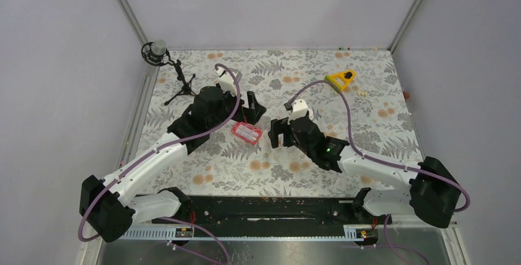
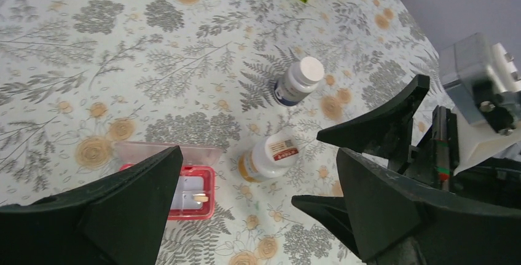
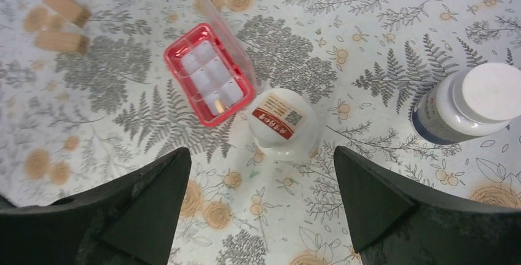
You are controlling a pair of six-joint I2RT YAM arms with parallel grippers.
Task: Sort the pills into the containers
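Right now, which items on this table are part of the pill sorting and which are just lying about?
Job: red pill tray, lid open; pale pill inside it; orange-label bottle and blue-label bottle, likely the pill source.
Lying about: yellow wedge with green base; wooden blocks; microphone on tripod.

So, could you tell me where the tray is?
In the top view the tray lies open just left of mid-table; the right wrist view shows a white bottle beside it.
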